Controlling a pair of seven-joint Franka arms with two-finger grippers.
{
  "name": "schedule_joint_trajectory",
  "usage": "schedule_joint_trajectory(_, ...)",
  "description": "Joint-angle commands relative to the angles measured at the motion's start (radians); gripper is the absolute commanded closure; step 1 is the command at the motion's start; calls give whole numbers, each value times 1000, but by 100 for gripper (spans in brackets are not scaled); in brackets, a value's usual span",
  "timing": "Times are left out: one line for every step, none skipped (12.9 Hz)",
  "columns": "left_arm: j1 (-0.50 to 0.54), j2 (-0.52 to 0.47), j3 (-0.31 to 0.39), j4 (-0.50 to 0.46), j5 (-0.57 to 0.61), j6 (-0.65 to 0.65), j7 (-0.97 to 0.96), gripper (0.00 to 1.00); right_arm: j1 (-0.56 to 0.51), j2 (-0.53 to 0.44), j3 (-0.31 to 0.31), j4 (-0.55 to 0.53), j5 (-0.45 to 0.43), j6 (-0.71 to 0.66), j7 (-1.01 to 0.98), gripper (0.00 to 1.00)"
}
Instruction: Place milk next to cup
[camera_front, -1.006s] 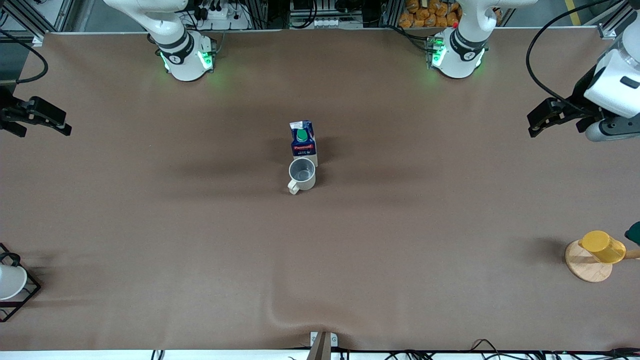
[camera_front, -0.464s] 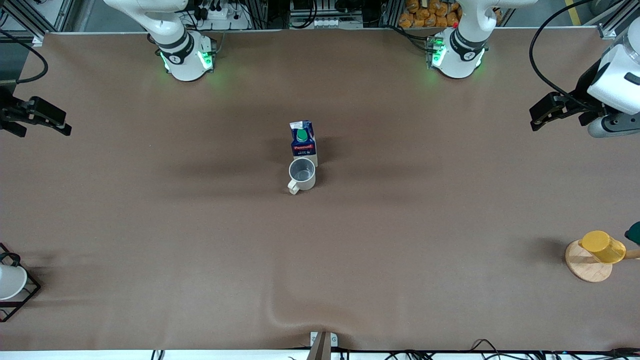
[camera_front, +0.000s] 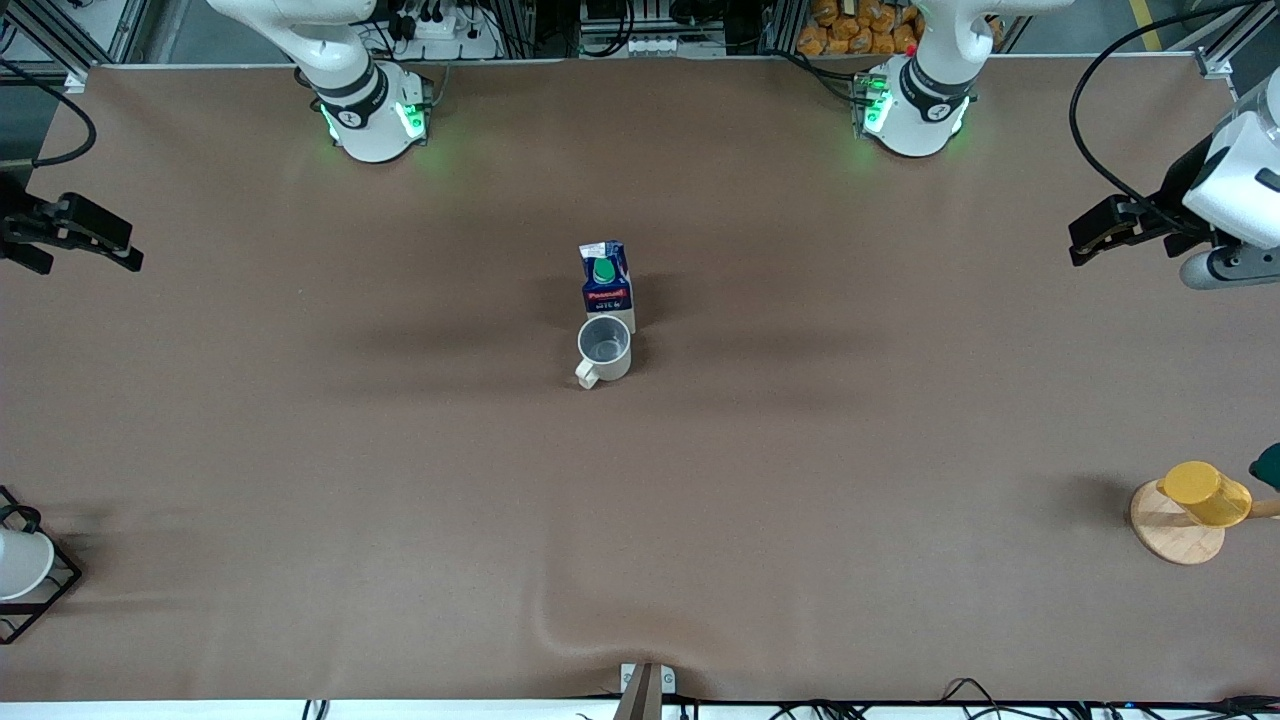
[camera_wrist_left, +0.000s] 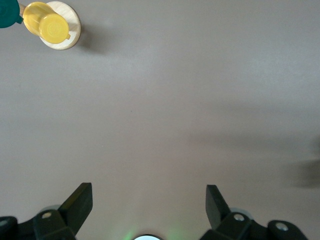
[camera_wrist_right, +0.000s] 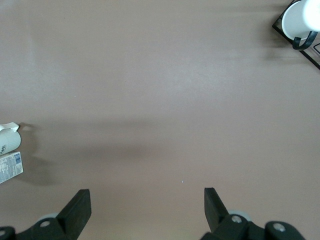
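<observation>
Milk (camera_front: 607, 285): upright at mid-bench, gable top up, long axis vertical; green round cap on the roof slope that faces the front camera; a white side panel edge shows in the right wrist view (camera_wrist_right: 9, 161).
Label: red band across the dark blue face carries white lettering too small to read; smaller white print sits under it.
Cup (camera_front: 604, 349): cream-white mug standing upright, mouth up, grey inside; just beside the milk and nearer to the front camera; whether the two touch cannot be told.
Handle (camera_front: 586, 376): small loop pointing toward the front camera and slightly toward the right arm's end.
Left gripper (camera_front: 1090, 232): up in the air over the bench's edge at the left arm's end, fingers apart, holding nothing.
Right gripper (camera_front: 90, 242): over the bench's edge at the right arm's end, fingers spread, holding nothing.
Yellow cup (camera_front: 1205, 493): hanging on a wooden mug stand at the left arm's end.
White cup (camera_front: 20, 562): in a black wire rack (camera_front: 55, 590) at the right arm's end.
</observation>
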Motion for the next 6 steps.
schedule_joint_trajectory(8,3,2,23,-2,7,33,0,-6,4,6,14,6,-11,2,0)
schedule_joint_trajectory(11,8,2,25,-6,7,34,0,-6,4,6,14,6,-11,2,0)
schedule_joint_trajectory(11,8,2,31,-3,6,33,0,-6,6,6,14,6,-11,2,0)
schedule_joint_trajectory(11,8,2,36,-3,6,33,0,-6,6,6,14,6,-9,2,0)
schedule_joint_trajectory(9,9,2,37,-2,6,33,0,-4,6,6,14,6,-9,2,0)
schedule_joint_trajectory(9,8,3,40,0,4,33,0,-6,6,6,16,6,-9,2,0)
